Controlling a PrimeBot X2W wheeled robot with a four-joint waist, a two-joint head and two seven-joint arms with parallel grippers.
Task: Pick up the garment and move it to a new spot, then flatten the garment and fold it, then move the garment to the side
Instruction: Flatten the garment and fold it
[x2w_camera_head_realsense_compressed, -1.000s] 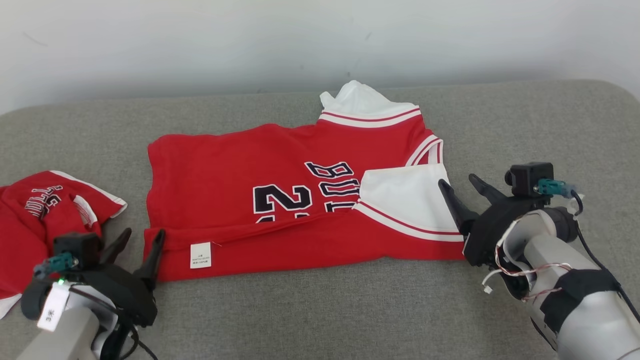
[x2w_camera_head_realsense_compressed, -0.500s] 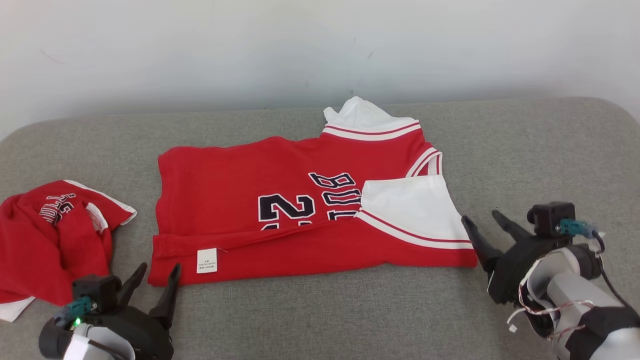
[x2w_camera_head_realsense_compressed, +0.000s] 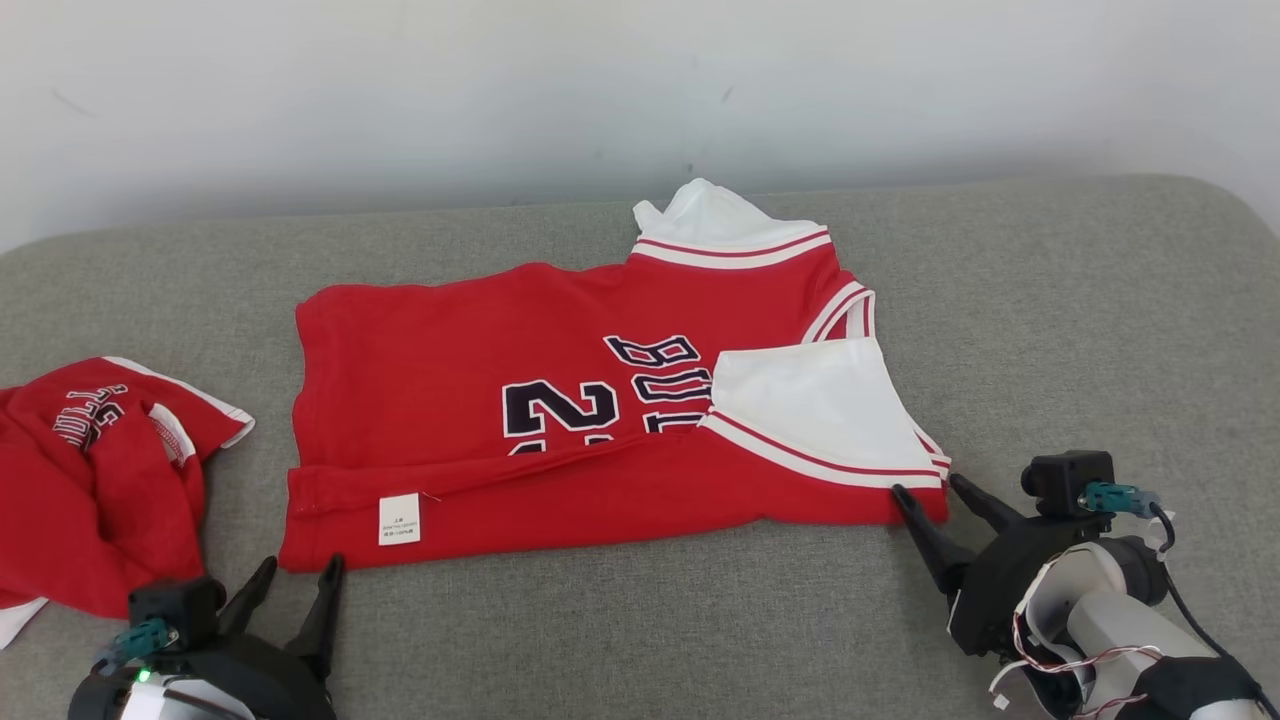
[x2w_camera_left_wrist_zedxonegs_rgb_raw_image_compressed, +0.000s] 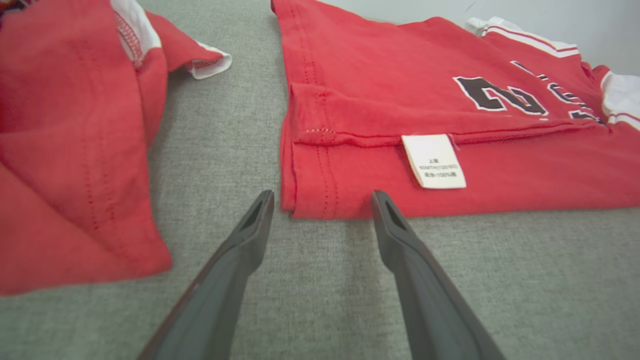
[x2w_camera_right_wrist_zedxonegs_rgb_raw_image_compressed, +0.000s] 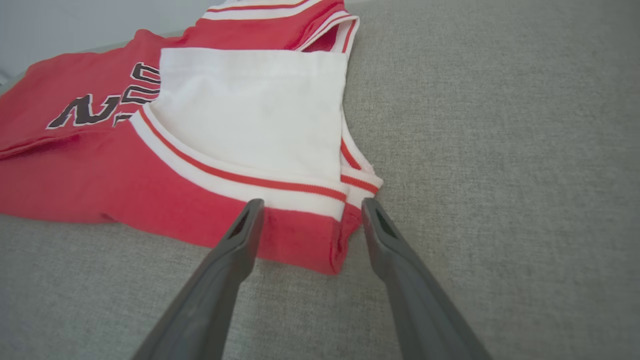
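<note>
The left gripper (x2w_camera_head_realsense_compressed: 302, 562) and right gripper (x2w_camera_head_realsense_compressed: 926, 485) have backed toward the grey fabric cushion's (x2w_camera_head_realsense_compressed: 1050, 300) near edge, jaws spread, at the near corners of the red-and-white cotton jersey (x2w_camera_head_realsense_compressed: 450, 350) printed "2" and "BU", its white tag (x2w_camera_head_realsense_compressed: 399, 519) illegible.

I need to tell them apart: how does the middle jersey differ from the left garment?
The middle jersey lies spread flat, near edge folded over; the left garment sits crumpled. The middle jersey shows a white care label; the left garment shows none. Both are red with white trim and dark lettering.
</note>
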